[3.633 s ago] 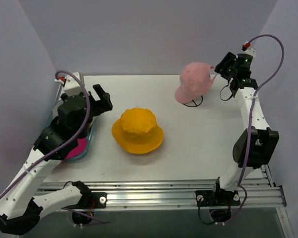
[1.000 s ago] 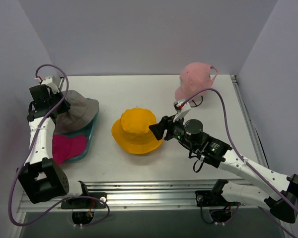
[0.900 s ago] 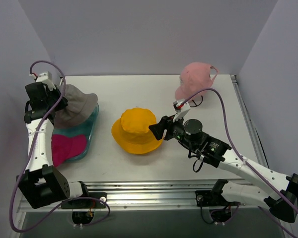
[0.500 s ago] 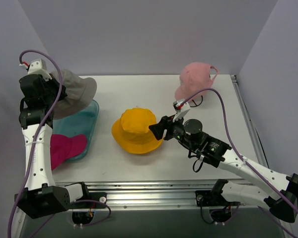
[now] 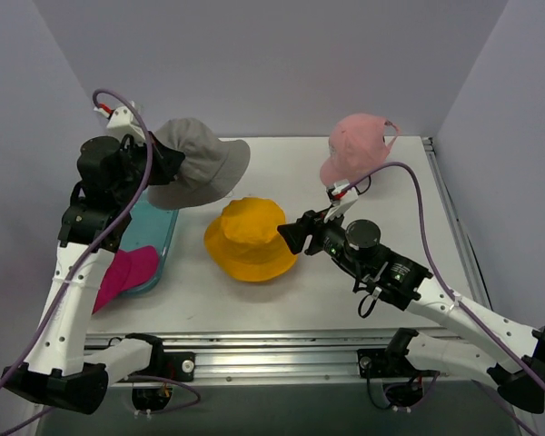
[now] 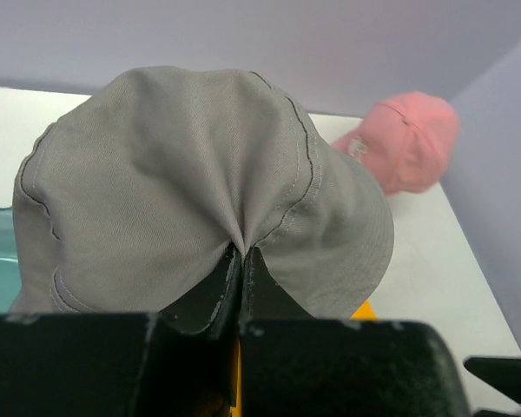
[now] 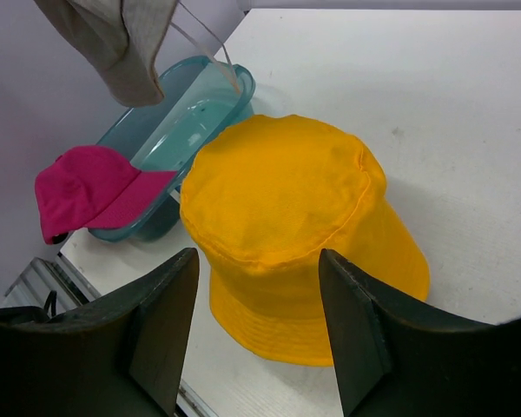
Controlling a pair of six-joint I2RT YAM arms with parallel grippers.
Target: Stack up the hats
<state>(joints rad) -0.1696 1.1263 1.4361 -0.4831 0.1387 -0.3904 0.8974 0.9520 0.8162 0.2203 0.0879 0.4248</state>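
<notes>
My left gripper [image 5: 163, 162] [image 6: 241, 252] is shut on the grey bucket hat [image 5: 200, 163] [image 6: 200, 187], which hangs in the air over the table's back left, above the tray's far end. The yellow bucket hat [image 5: 251, 238] [image 7: 286, 217] sits crown up at the table's middle. Just to its right my right gripper [image 5: 289, 234] [image 7: 260, 269] hovers open, above and before the hat, touching nothing. The magenta baseball cap [image 5: 123, 272] [image 7: 91, 189] lies across the tray's near end. At the back right the light pink baseball cap [image 5: 354, 145] [image 6: 412, 139] sits on a stand.
The translucent teal tray [image 5: 154, 222] [image 7: 191, 104] lies along the left side of the table. Purple walls close in the back and both sides. A metal rail [image 5: 282, 350] runs along the near edge.
My left arm has lifted the grey bucket hat off the tray and swung it up and to the right, toward the yellow hat. The right gripper has moved from the back right to beside the yellow hat.
</notes>
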